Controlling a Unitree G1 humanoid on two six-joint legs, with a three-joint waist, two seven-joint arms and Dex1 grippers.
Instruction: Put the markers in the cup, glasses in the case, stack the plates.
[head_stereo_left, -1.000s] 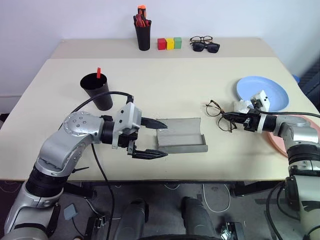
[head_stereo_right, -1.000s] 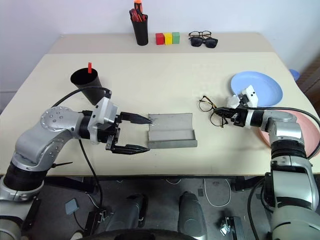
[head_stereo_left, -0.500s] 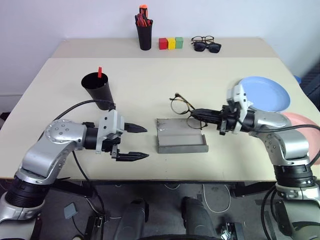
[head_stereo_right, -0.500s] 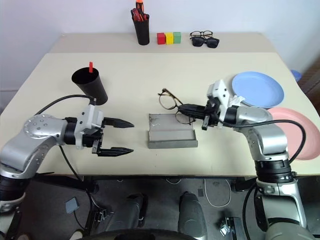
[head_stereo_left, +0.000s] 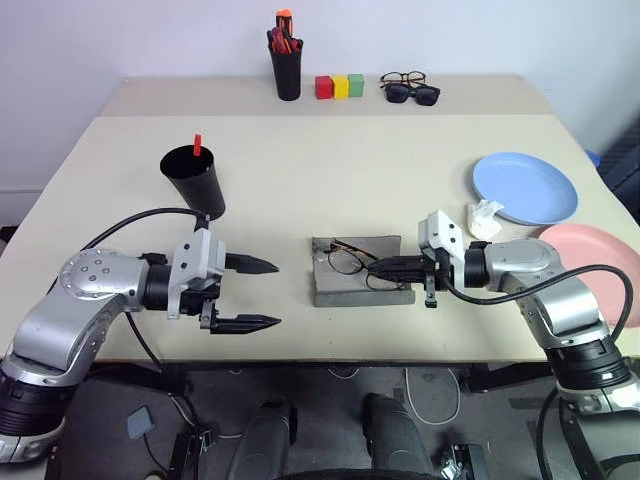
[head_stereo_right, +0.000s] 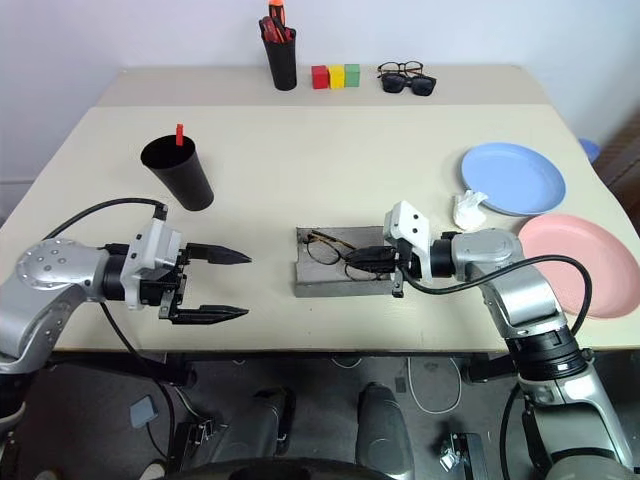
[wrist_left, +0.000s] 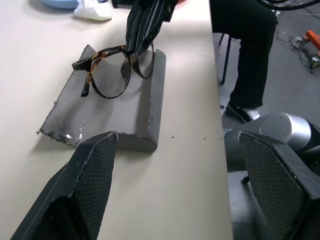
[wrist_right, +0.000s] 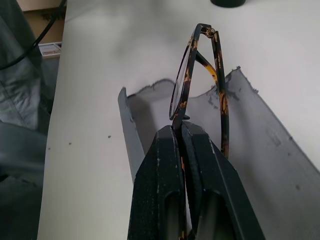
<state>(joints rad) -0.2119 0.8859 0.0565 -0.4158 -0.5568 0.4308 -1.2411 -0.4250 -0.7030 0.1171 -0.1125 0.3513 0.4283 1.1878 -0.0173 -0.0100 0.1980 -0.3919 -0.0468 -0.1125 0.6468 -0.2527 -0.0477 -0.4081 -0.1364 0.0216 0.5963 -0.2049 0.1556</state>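
The open grey case (head_stereo_left: 385, 291) lies near the table's front edge. The dark-framed glasses (head_stereo_left: 348, 261) stand tilted over its inside, and whether they touch its floor I cannot tell. My right gripper (head_stereo_left: 373, 268) reaches in from the right, shut on the glasses by the frame at one lens (wrist_right: 181, 90). My left gripper (head_stereo_left: 279, 293) hangs open to the left of the case, a gap apart, with nothing in it. The black cup (head_stereo_left: 193, 181) stands at the left with a red-capped marker (head_stereo_left: 197, 146) in it. The blue plate (head_stereo_left: 524, 187) and the pink plate (head_stereo_left: 590, 260) lie side by side at the right.
A crumpled white tissue (head_stereo_left: 484, 216) lies beside the blue plate. At the back stand a black pen holder (head_stereo_left: 287, 65) with red and orange pens, three coloured blocks (head_stereo_left: 339, 87), and sunglasses with another pair of glasses (head_stereo_left: 410, 88).
My right gripper has carried the glasses leftward from beside the blue plate to over the open case. My left gripper has drawn back to the left, away from the case.
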